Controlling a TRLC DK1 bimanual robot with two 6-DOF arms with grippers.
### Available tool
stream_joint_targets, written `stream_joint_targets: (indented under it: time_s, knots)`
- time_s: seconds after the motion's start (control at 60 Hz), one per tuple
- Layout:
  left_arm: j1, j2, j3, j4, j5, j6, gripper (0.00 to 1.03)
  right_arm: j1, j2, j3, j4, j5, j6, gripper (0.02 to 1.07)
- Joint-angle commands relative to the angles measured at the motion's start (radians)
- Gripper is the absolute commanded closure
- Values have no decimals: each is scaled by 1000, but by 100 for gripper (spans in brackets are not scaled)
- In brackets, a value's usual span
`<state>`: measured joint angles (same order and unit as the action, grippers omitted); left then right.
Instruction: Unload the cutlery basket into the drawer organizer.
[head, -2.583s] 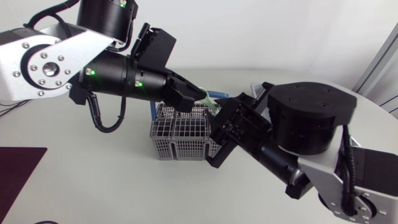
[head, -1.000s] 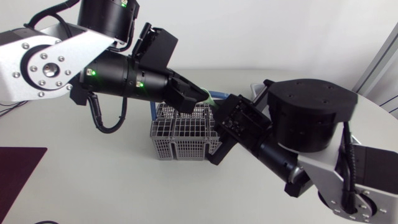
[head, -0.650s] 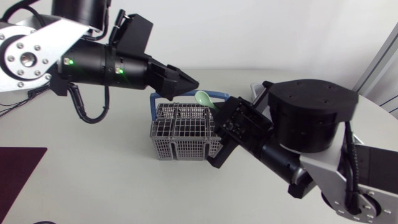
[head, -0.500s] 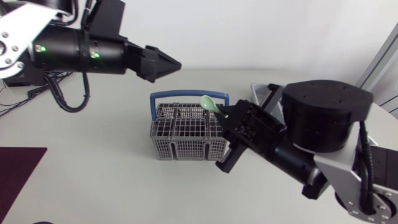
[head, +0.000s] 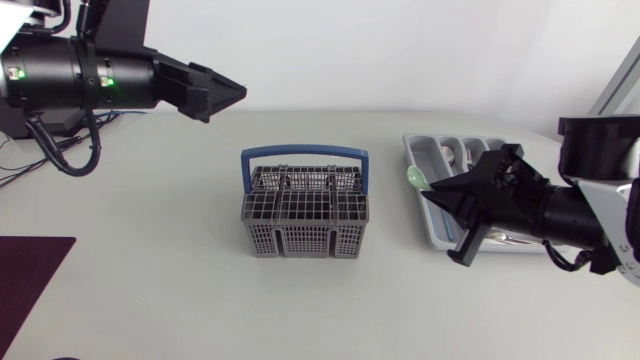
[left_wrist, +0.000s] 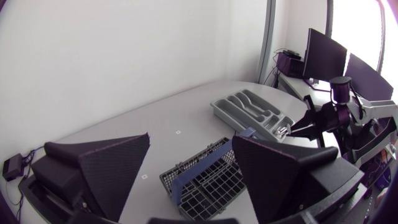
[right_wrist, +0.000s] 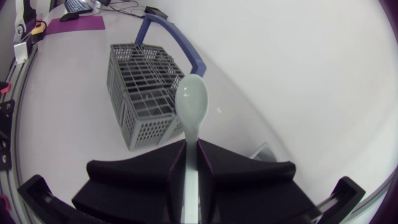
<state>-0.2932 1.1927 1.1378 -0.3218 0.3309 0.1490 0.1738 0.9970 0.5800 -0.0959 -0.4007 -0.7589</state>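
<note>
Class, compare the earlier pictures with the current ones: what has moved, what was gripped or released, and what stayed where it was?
The left tool let go of the green spoon over the basket and drew back to the left, now open. The right tool took the spoon and carried it right, as far as the organizer. The basket stayed put.

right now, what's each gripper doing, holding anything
left gripper: open, nothing between its fingers.
right gripper: closed on the pale green spoon.
</note>
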Motion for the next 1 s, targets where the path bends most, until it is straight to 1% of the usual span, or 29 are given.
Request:
stream_joint_targets:
  time_s: [0.0, 0.1, 0.167, 0.35, 0.517, 0.65, 0.85, 0.983]
  knots:
    - [28, -30, -44, -8, -10, 35, 4, -114, 40, 35, -57, -78, -132, 100]
    - [52, -44, -65, -8, -10, 52, 4, -244, 83, 63, -133, -168, -280, 100]
    - [63, -50, -76, -13, -10, 61, 4, -318, 121, 86, -199, -210, -402, 101]
    - [81, -68, -89, -17, -10, 66, 4, -467, 246, 152, -331, -250, -669, 101]
    - [77, -71, -101, -17, -10, 69, 4, -559, 370, 182, -338, -247, -830, 101]
    - [74, -71, -104, -17, -10, 73, 4, -600, 471, 210, -329, -221, -935, 101]
    - [72, -68, -99, -17, -10, 73, 4, -620, 578, 262, -275, -164, -996, 101]
    - [72, -64, -101, -16, -12, 77, 4, -620, 623, 288, -235, -102, -1028, 101]
